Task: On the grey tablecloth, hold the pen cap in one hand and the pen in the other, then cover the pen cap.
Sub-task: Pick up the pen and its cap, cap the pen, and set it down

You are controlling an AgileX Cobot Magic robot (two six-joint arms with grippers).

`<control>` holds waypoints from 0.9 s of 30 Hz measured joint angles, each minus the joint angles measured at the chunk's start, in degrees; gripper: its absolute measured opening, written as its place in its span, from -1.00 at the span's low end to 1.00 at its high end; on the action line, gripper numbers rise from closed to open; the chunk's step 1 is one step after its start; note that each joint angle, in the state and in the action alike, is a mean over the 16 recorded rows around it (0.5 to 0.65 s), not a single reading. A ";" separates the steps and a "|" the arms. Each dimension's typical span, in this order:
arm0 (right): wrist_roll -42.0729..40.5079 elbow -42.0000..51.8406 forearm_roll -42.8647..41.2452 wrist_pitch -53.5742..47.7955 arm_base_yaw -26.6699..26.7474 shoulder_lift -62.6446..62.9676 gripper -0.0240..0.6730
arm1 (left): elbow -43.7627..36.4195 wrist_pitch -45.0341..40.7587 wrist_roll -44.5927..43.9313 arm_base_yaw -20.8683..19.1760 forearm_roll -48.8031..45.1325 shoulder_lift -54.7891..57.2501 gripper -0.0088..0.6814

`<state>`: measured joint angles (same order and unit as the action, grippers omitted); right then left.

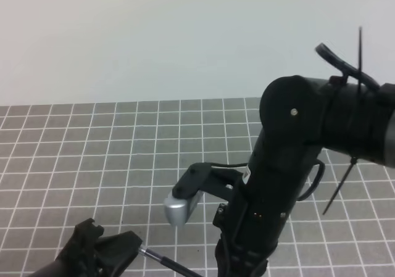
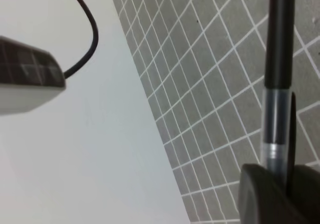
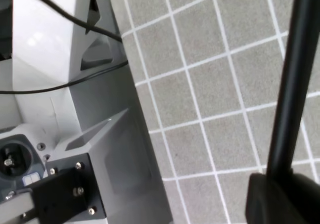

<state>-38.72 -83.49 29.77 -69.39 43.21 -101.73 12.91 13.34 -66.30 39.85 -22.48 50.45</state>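
Where you look nearest, bottom of the high view:
Left gripper [image 1: 126, 247]: jaws clamped on the pen [image 1: 162, 262], which juts right.
Right gripper [image 3: 280, 194]: jaws closed around a black shaft, probably the pen cap [image 3: 292, 84].
Grey tablecloth [image 1: 92, 153]: spread beyond.

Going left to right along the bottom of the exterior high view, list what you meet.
left gripper → the pen sticking out of it → silver wrist camera → right arm → black cable tie, all above the grey tablecloth.

A grey tablecloth [image 1: 92, 147] with thin white grid lines covers the surface. Its far edge meets a plain white surface [image 1: 154, 36].
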 joint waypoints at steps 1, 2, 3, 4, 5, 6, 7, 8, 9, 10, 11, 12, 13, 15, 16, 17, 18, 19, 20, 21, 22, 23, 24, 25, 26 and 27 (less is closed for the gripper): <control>-0.04 -0.33 0.01 -0.01 0.00 -0.21 -0.94 | 0.00 -0.01 0.01 0.00 0.00 0.00 -0.97; -0.03 -0.70 -0.01 -0.01 0.00 -0.43 -0.94 | 0.00 -0.01 0.01 0.00 0.00 0.00 -0.97; 0.04 -1.12 0.03 -0.02 -0.01 -0.63 -0.94 | 0.00 -0.02 0.02 0.00 0.00 0.00 -0.97; 0.14 -1.61 0.18 -0.02 -0.01 -0.83 -0.94 | 0.00 -0.02 0.03 0.00 0.00 0.00 -0.97; 0.25 -2.11 0.35 -0.01 -0.01 -0.99 -0.94 | 0.00 -0.01 0.04 0.00 0.00 0.00 -0.97; 0.37 -2.61 0.51 -0.02 0.00 -1.11 -0.94 | 0.00 0.00 0.07 0.00 0.00 0.00 -0.97; 0.50 -3.11 0.60 -0.02 0.02 -1.20 -0.94 | 0.00 0.03 0.13 0.00 0.00 0.00 -0.97; 0.65 -3.60 0.60 -0.03 0.03 -1.28 -0.94 | 0.00 0.07 0.23 0.00 0.00 0.00 -0.97; 0.85 -4.07 0.50 -0.03 0.03 -1.34 -0.94 | 0.00 0.10 0.38 0.00 0.02 0.00 -0.97; 1.13 -4.46 0.15 -0.03 0.03 -1.37 -0.94 | 0.00 0.14 0.52 0.00 0.09 0.00 -0.97; 1.40 -4.89 -0.07 -0.04 0.04 -1.40 -0.94 | 0.00 0.17 0.66 0.00 0.19 0.00 -0.97; 1.67 -5.30 -0.32 -0.04 0.04 -1.41 -0.94 | 0.00 0.22 0.80 0.00 0.29 0.00 -0.97; 1.95 -5.66 -0.57 -0.05 0.04 -1.42 -0.94 | 0.00 0.28 0.94 0.00 0.39 0.00 -0.97; 2.51 -6.25 -1.05 -0.05 0.05 -1.44 -0.94 | 0.00 0.40 1.21 0.00 0.60 0.00 -0.97; 2.80 -6.47 -1.30 -0.05 0.05 -1.45 -0.94 | 0.00 0.43 1.35 0.00 0.74 0.00 -0.97; 3.08 -6.63 -1.55 -0.05 0.05 -1.46 -0.94 | 0.00 0.46 1.48 0.00 0.93 0.00 -0.97; 3.33 -6.76 -1.81 -0.05 0.06 -1.47 -0.94 | 0.00 0.44 1.61 0.00 1.15 0.00 -0.97; 3.52 -6.83 -2.16 -0.05 0.07 -1.48 -0.94 | 0.00 0.41 1.75 0.00 1.39 0.00 -0.97; 3.69 -6.84 -2.67 -0.06 0.08 -1.48 -0.94 | 0.00 0.37 1.88 0.00 1.64 0.00 -0.97; 3.85 -6.83 -3.26 -0.06 0.08 -1.50 -0.94 | 0.00 0.32 2.02 0.00 1.88 0.00 -0.97; 4.00 -6.82 -3.87 -0.06 0.07 -1.52 -0.94 | 0.00 0.26 2.12 0.00 2.13 0.00 -0.97; 4.16 -6.82 -4.46 -0.06 0.05 -1.54 -0.94 | 0.00 0.19 2.20 0.00 2.37 0.00 -0.97; 4.29 -6.82 -4.98 -0.06 0.04 -1.56 -0.94 | 0.00 0.11 2.24 0.00 2.62 0.00 -0.97; 4.39 -6.82 -5.41 -0.06 0.04 -1.56 -0.94 | 0.00 0.03 2.26 0.00 2.85 0.00 -0.97; 4.41 -6.82 -5.78 0.30 0.04 -1.55 -0.94 | 0.00 -0.05 2.27 0.00 3.04 0.00 -0.97; 4.44 -6.82 -6.08 0.30 0.04 -1.54 -0.94 | 0.00 -0.13 2.28 0.00 3.23 0.00 -0.97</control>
<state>-34.28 -90.31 23.68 -69.09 43.25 -103.27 12.91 13.21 -64.01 39.85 -19.25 50.45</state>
